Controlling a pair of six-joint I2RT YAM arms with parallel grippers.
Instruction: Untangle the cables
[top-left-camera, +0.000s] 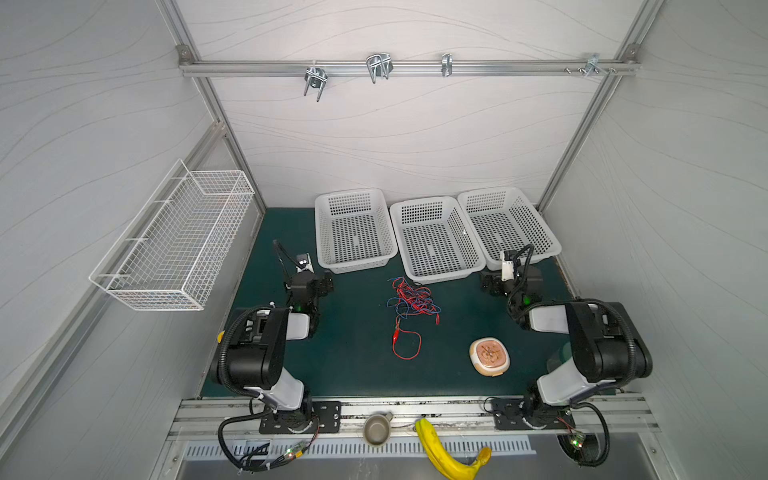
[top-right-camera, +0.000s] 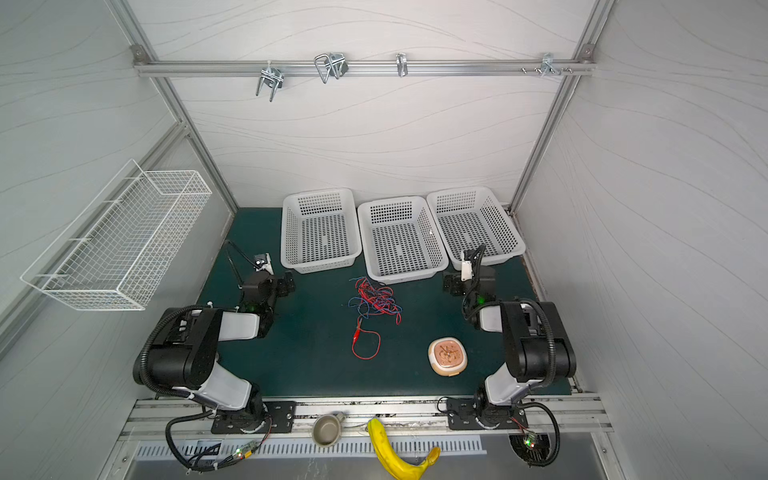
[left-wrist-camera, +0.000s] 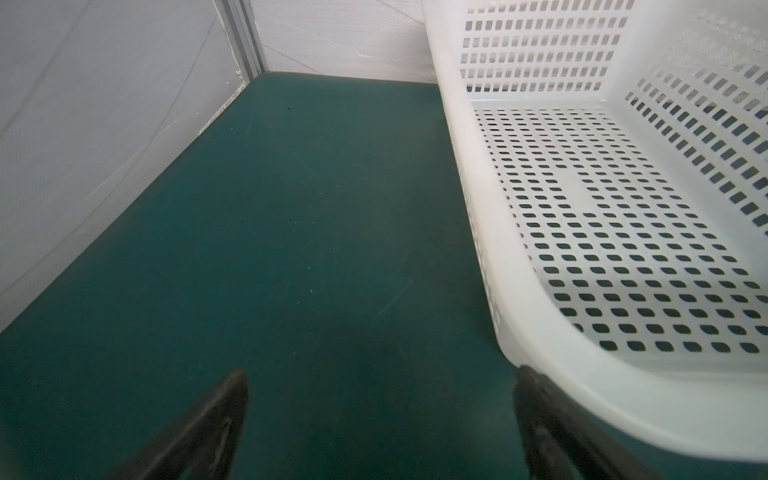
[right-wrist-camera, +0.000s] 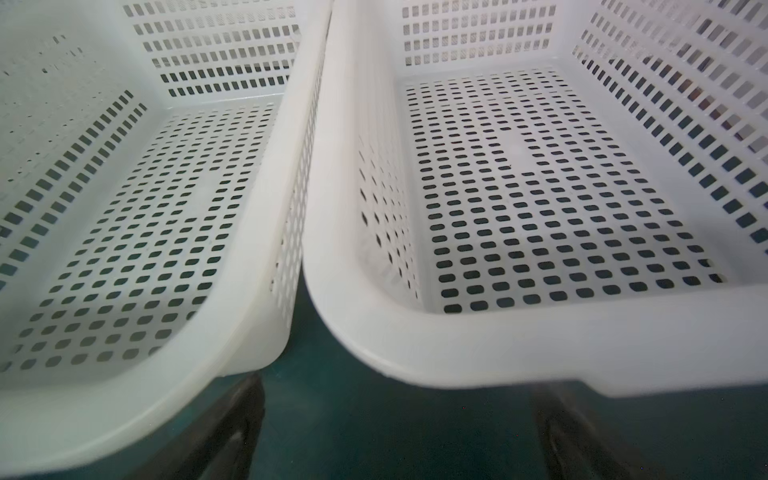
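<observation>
Two grippers, both spread wide, empty: left gripper (left-wrist-camera: 380, 390) and right gripper (right-wrist-camera: 397, 399) flanked the middle basket (top-left-camera: 432, 245). One tangle of cables (top-left-camera: 411, 301) lay just before that basket, untouched. No step begun; next, I judged, reach in and pinch one loose strand.

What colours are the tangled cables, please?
Mostly red and blue cables, best seen in a top view.

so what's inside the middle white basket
Nothing: the middle white basket shows only its bare perforated floor, none of it covered. The cables lie outside, on the green mat.
</observation>
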